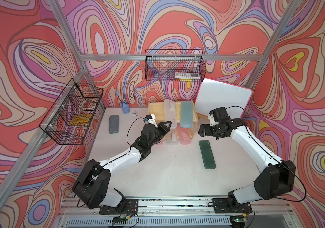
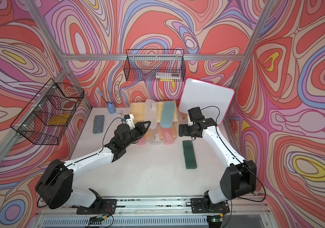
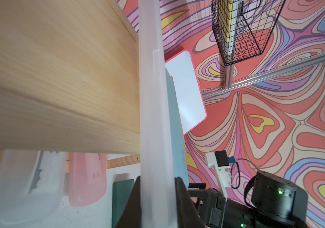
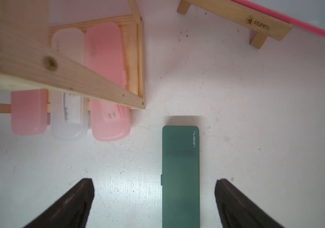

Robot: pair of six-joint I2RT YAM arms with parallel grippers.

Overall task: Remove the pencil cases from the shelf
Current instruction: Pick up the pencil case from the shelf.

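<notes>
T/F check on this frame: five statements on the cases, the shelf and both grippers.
1. The dark green case lies on the table, off the shelf. True.
2. The teal case lies on the shelf's top tier. True.
3. The left gripper is shut on the teal case. False: it is shut on the frosted clear case beside it on the top tier.
4. The right gripper is open and holds nothing. True.
5. The lower tier is empty. False: two pink cases and a second clear case lie there.
</notes>
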